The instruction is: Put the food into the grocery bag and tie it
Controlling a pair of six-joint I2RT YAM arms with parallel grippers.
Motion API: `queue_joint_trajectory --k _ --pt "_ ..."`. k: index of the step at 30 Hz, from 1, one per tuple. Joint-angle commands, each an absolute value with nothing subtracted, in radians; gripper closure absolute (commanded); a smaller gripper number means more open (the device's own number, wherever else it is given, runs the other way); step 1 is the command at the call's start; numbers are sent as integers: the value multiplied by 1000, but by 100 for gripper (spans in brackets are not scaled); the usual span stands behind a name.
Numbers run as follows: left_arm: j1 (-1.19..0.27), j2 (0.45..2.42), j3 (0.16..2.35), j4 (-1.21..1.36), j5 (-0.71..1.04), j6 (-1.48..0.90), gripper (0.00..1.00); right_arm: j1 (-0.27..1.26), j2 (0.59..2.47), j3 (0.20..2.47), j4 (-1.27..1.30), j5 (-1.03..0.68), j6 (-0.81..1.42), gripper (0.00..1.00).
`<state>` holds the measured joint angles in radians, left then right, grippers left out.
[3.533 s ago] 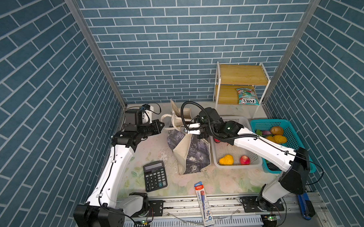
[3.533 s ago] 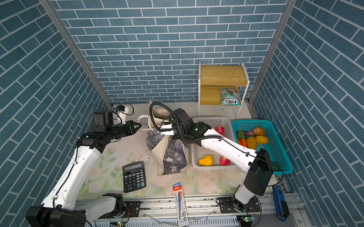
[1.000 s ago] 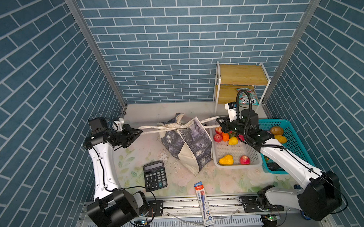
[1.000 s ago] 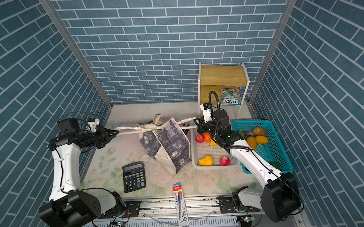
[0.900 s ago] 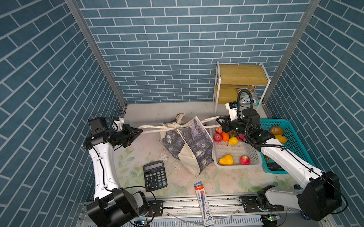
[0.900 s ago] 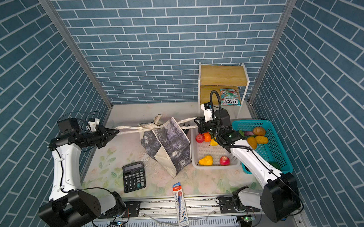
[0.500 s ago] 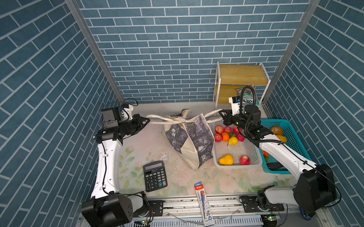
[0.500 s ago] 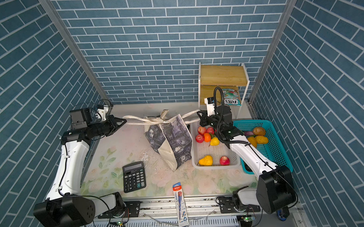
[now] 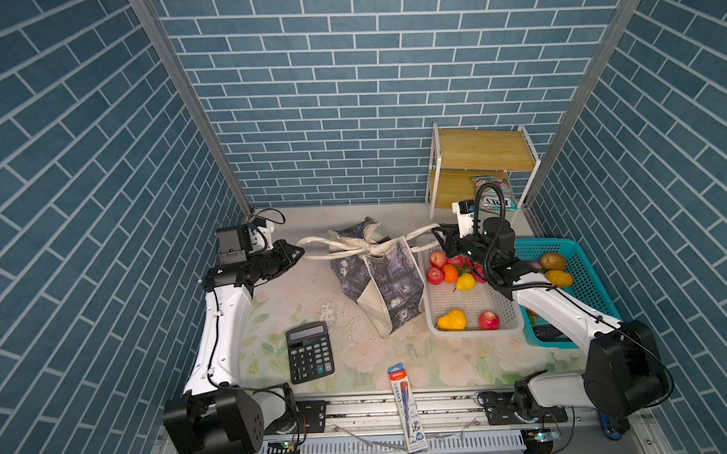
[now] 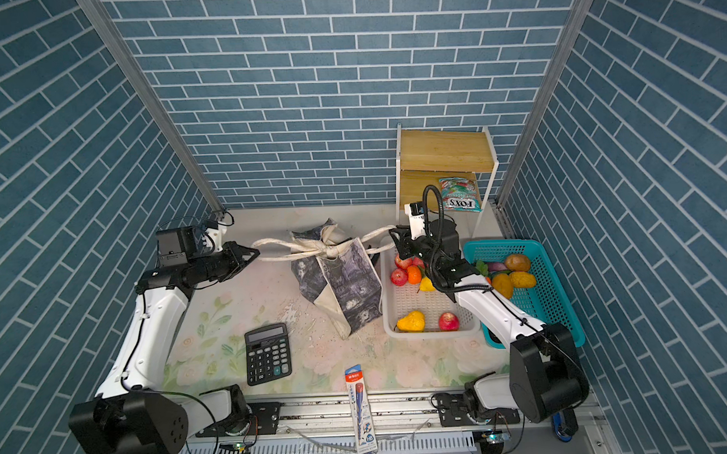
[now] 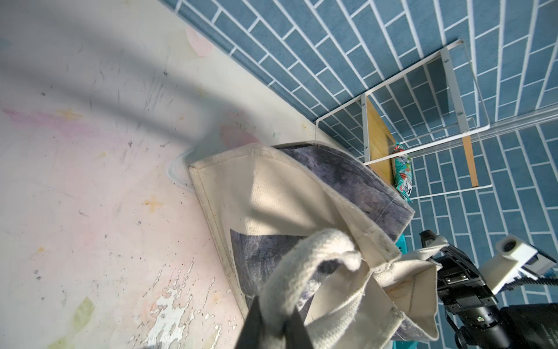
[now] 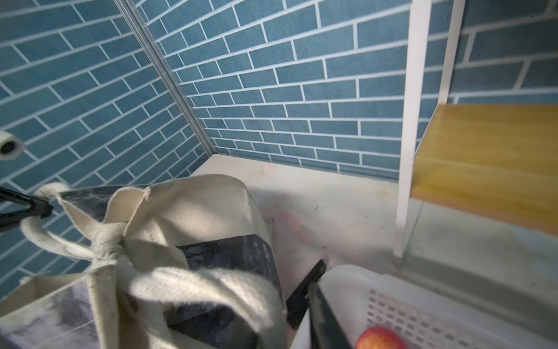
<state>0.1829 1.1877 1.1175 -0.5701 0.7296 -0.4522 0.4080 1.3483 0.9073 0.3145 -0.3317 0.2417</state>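
Left gripper [image 9: 301, 252]: jaws narrow, strap loop [image 11: 314, 250] lying between them, pinch not determinable. Right gripper [image 9: 440, 238]: jaws parted, second strap end [image 9: 422, 231] just beside. Grocery bag [image 9: 380, 277]: upright at mid-table between both arms, handles knotted over its mouth, just beside white basket [image 9: 473, 330] holding toy fruit [image 9: 452, 319].

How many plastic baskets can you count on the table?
2: a white basket beside the tote bag, and a teal basket on the white one's far side; none seems hidden.
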Motion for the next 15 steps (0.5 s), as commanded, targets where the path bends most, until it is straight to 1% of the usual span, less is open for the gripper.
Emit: queue_joint_trajectory --k 1,2,3,4,6,9,10,13,15 --pt "185 1138 1123 -592 772 -421 67 418 1296 908 327 -371 179 37" --pt "185 1129 1125 -599 774 -419 63 418 1287 904 321 -372 170 23" --pt "186 1115 1129 -607 780 -415 58 419 1274 898 314 -368 159 6" --pt "186 1103 1133 -615 782 -414 51 419 1259 895 305 -359 150 1" --pt "185 1085 1149 -647 769 -398 41 419 1231 890 282 -349 126 1" --pt "187 1056 1177 -706 738 -371 31 419 1188 890 231 -337 91 1" --pt "187 1044 1186 -725 717 -359 26 419 1170 888 217 -332 81 1" --pt "187 997 1215 -781 621 -330 18 419 1118 886 166 -308 56 1" --pt "187 965 1233 -805 549 -315 15 417 1083 886 135 -287 41 1"
